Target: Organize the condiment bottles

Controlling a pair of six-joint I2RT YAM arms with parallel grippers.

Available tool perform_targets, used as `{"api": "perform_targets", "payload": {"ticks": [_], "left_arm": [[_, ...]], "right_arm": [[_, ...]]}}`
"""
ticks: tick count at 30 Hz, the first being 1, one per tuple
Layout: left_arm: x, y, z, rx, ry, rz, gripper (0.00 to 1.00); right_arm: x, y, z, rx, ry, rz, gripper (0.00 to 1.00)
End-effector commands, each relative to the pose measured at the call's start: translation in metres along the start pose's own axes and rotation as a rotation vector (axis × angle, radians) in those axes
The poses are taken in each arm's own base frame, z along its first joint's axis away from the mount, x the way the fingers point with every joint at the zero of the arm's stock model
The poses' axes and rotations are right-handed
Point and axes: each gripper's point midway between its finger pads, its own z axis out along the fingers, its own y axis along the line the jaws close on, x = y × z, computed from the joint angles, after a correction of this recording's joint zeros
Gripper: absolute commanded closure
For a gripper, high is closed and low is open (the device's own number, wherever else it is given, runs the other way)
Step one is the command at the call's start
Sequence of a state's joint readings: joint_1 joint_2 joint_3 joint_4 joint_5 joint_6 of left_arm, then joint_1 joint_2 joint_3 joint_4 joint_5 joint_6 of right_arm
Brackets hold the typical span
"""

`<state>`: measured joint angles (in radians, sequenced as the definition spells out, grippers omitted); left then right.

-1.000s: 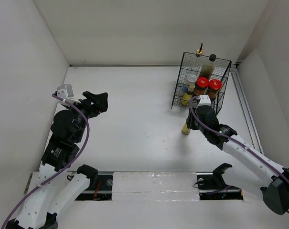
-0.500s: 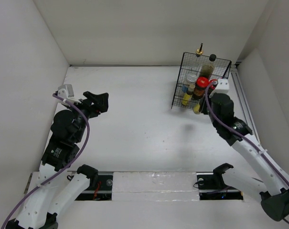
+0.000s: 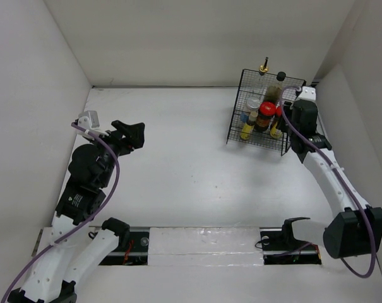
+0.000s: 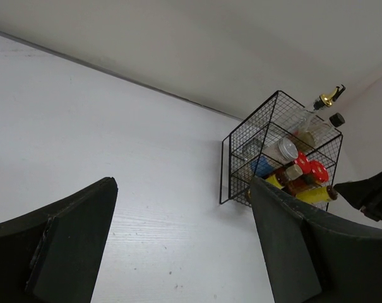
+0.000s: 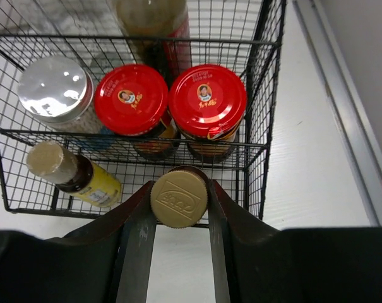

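**Last small bottle held at the basket's near wall**

The left gripper [image 4: 182, 186] was seen well apart from the black wire basket [image 4: 238, 161], off to its left. Its fingers were spread wide with nothing between them, and no part in the present step was suggested.

Just at the basket's near wall, the right gripper [image 5: 179, 192] was clenched on a tiny yellow-labelled bottle with a tan screw cap [image 5: 178, 201]. The fingers [image 5: 135, 237] were pressed against either side, just under the cap, and the bottle was held steeply tilted. It had already cleared the rim.

Inside the basket, by the near wall toward the left corner, a second tiny yellow-labelled bottle [image 5: 74, 173] was seen; upright or tilted could not be told. Behind it stood the white shaker with a shiny metal lid [image 5: 55, 88]. To its right were the two red-lidded jars, one [image 5: 131, 98] touching the other [image 5: 208, 101]. At the far wall were the dark black-capped bottle [image 5: 149, 19] and the tall clear gold-spouted bottle [image 3: 264, 69].

The step in hand was judged to be the stowing of the seventh and last container. For the next move, the held bottle would need to be seated in the gap that appeared free in front of the red-lidded jars. It should be kept clear of wire and lids, and released only once seated.
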<state>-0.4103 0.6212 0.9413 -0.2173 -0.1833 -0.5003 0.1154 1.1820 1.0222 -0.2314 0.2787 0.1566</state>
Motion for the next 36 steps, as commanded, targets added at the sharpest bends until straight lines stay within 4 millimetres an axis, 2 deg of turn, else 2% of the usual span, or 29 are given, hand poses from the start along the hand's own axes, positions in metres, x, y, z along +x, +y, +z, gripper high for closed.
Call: {"api": "perform_targets", "payload": {"ticks": [1, 8, 10, 13, 14, 15, 18, 19, 20, 23, 25, 26, 28, 30, 31, 33, 34, 36], "left_arm": [[-0.009, -0.007, 0.003, 0.031, -0.032, 0.001, 0.19], [-0.005, -0.008, 0.006, 0.033, -0.018, 0.004, 0.19], [-0.005, -0.008, 0.006, 0.033, -0.018, 0.004, 0.19], [-0.005, -0.008, 0.006, 0.033, -0.018, 0.004, 0.19], [-0.005, -0.008, 0.006, 0.033, -0.018, 0.004, 0.19], [-0.005, -0.008, 0.006, 0.033, -0.018, 0.004, 0.19], [-0.003, -0.006, 0.005, 0.028, -0.011, 0.015, 0.19], [-0.003, -0.006, 0.005, 0.028, -0.011, 0.015, 0.19], [-0.003, -0.006, 0.005, 0.028, -0.011, 0.015, 0.19], [0.0, -0.007, 0.007, 0.033, 0.003, 0.017, 0.18], [0.001, -0.008, 0.007, 0.041, 0.008, 0.017, 0.16], [0.001, -0.008, 0.007, 0.041, 0.007, 0.026, 0.16], [-0.002, -0.012, 0.006, 0.053, 0.004, 0.024, 0.15], [-0.002, -0.012, 0.006, 0.053, 0.004, 0.024, 0.12], [-0.002, -0.012, 0.006, 0.053, 0.004, 0.024, 0.08], [-0.002, -0.012, 0.006, 0.053, 0.004, 0.024, 0.07], [-0.002, -0.012, 0.006, 0.053, 0.004, 0.024, 0.05], [0.001, -0.012, 0.008, 0.056, 0.017, 0.026, 0.05]], "right_arm": [[-0.04, 0.017, 0.003, -0.081, -0.133, 0.039, 0.81], [0.001, 0.018, 0.033, -0.086, -0.032, 0.038, 0.81], [0.015, 0.018, 0.042, -0.081, 0.001, 0.042, 0.75], [0.033, 0.019, 0.05, -0.081, 0.047, 0.032, 0.72], [0.03, 0.02, 0.051, -0.083, 0.037, 0.043, 0.72], [0.039, 0.019, 0.053, -0.079, 0.057, 0.039, 0.7], [0.042, 0.02, 0.055, -0.077, 0.067, 0.046, 0.6], [0.047, 0.019, 0.055, -0.075, 0.076, 0.044, 0.51], [0.039, 0.017, 0.051, -0.07, 0.053, 0.049, 0.46], [0.034, 0.017, 0.044, -0.074, 0.034, 0.053, 0.3], [0.019, 0.016, 0.034, -0.082, -0.008, 0.063, 0.21], [0.013, 0.015, 0.03, -0.077, -0.028, 0.067, 0.11], [-0.007, 0.018, 0.013, -0.098, -0.088, 0.087, 0.02], [-0.02, 0.016, 0.0, -0.104, -0.117, 0.094, 0.0], [-0.033, 0.015, -0.013, -0.111, -0.149, 0.101, 0.0], [-0.046, 0.017, -0.029, -0.128, -0.185, 0.098, 0.0], [-0.061, 0.02, -0.045, -0.15, -0.229, 0.105, 0.0], [-0.068, 0.028, -0.062, -0.193, -0.25, 0.091, 0.0]]}}
